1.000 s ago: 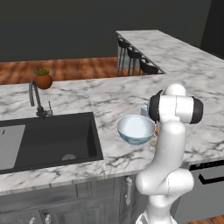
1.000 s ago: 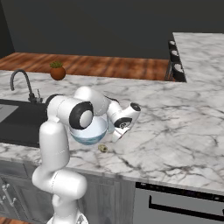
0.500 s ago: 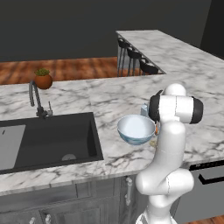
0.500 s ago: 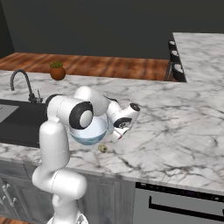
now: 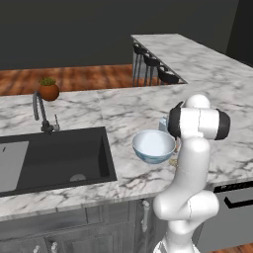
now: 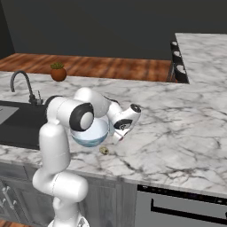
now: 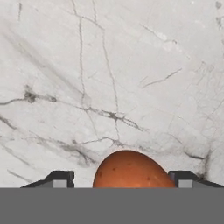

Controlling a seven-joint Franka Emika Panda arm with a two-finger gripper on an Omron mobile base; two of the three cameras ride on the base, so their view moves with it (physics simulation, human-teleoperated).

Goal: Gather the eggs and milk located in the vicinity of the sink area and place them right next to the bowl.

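Note:
In the hand view a brown speckled egg (image 7: pixel 127 171) lies on the marble between my gripper's (image 7: pixel 121 179) two fingertips, with a gap only on the left side, so the gripper is open. In the right base view the gripper (image 6: pixel 117 137) points down at the counter just right of the pale blue bowl (image 6: pixel 91 134). A small tan egg (image 6: pixel 104 150) rests by the bowl's front; I cannot tell whether it is the same egg. In the left base view the bowl (image 5: pixel 153 146) sits left of the arm, with an egg (image 5: pixel 173 161) beside it. A pale blue carton, the milk (image 5: pixel 163 123), peeks out behind the bowl. The black sink (image 5: pixel 54 158) is to the left.
A dark faucet (image 5: pixel 39 111) stands at the sink's far edge and a terracotta plant pot (image 5: pixel 48 90) behind it. Bar stools (image 5: pixel 153 64) line the far counter wing. Bare marble stretches right of the gripper (image 6: pixel 177 128). A dark appliance front (image 6: pixel 181 206) sits below the counter.

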